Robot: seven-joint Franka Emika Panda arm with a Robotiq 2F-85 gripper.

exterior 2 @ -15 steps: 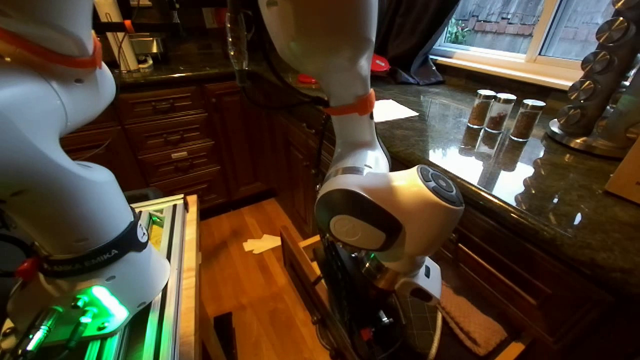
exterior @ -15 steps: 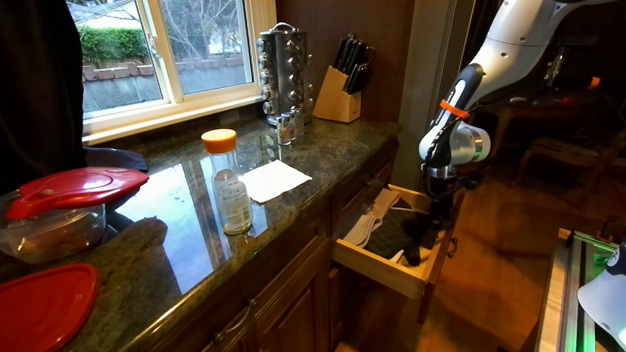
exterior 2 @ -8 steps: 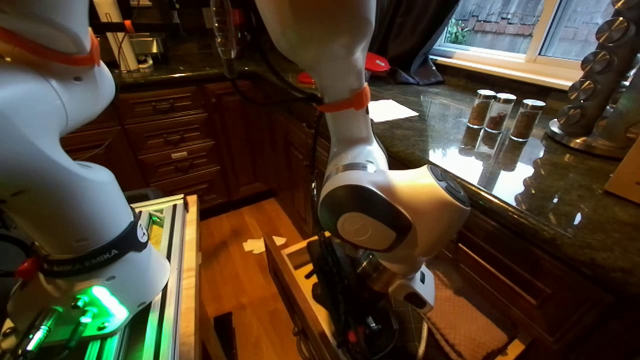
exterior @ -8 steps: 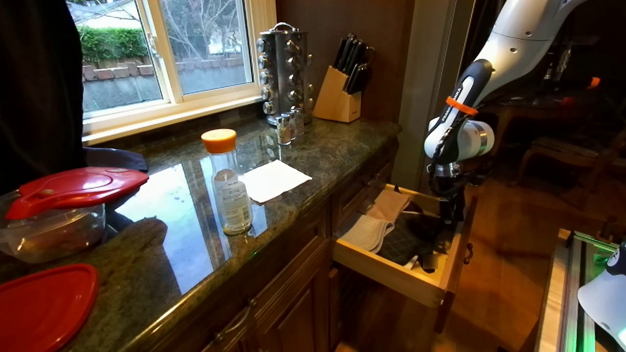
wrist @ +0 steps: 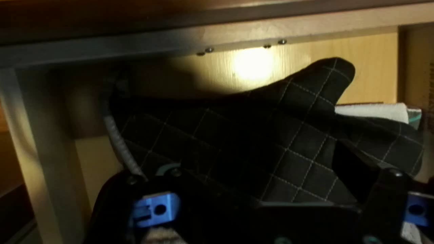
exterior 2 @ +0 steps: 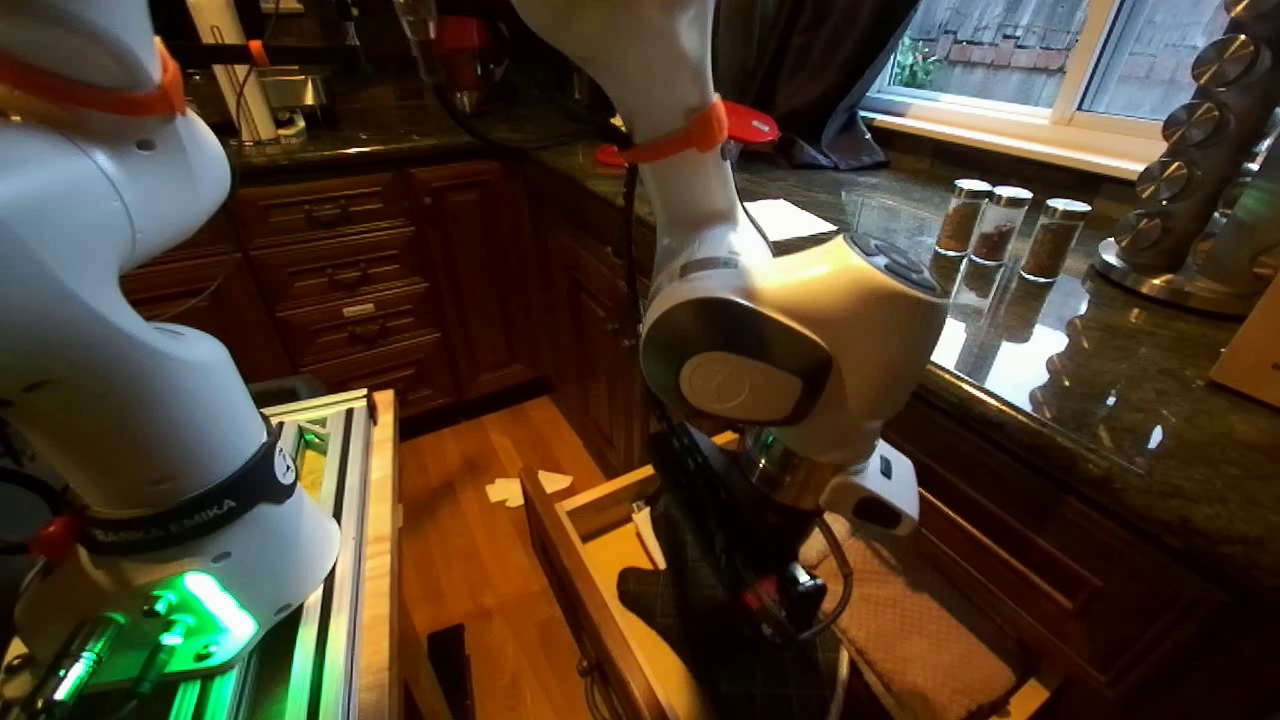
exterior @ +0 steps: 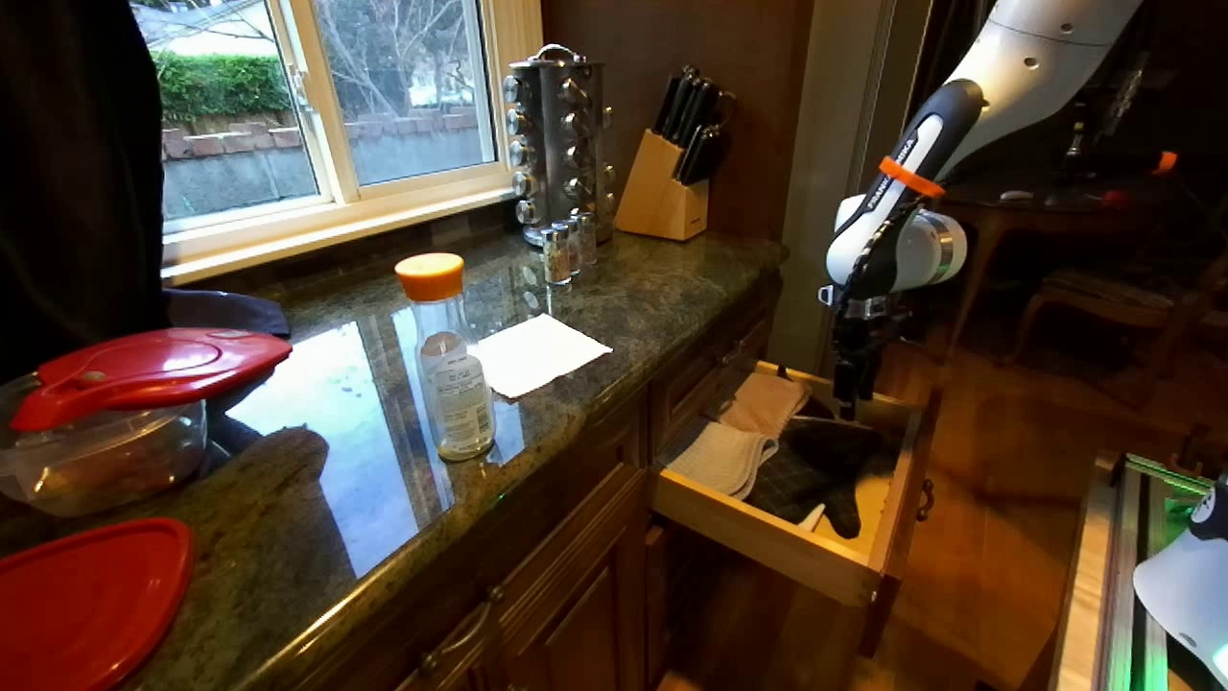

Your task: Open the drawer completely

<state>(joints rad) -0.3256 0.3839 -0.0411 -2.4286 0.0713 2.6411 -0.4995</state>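
Observation:
The drawer [exterior: 767,542] is pulled far out from the cabinet, with its dark brown front [exterior: 902,537] away from the counter. It shows in both exterior views [exterior 2: 590,625]. In the wrist view its pale front wall [wrist: 135,47] runs across the top. Inside lie a black quilted oven mitt [wrist: 257,135], a tan towel [exterior: 765,401] and a light grey cloth [exterior: 724,459]. My gripper [exterior: 849,408] is above the drawer, inside its front wall and apart from it. In the wrist view its fingers [wrist: 257,166] are spread over the mitt with nothing between them.
The granite counter [exterior: 662,288] edges the drawer's cabinet. On it stand a bottle with an orange cap [exterior: 456,374], spice jars [exterior: 556,254], a spice rack [exterior: 561,144] and a knife block [exterior: 665,187]. A robot base on a framed stand [exterior 2: 340,540] faces the drawer.
The drawer front has moved farther out from the cabinet, mostly in the earlier half second. My gripper moved out with it, then rose and shifted back toward the cabinet, away from the front.

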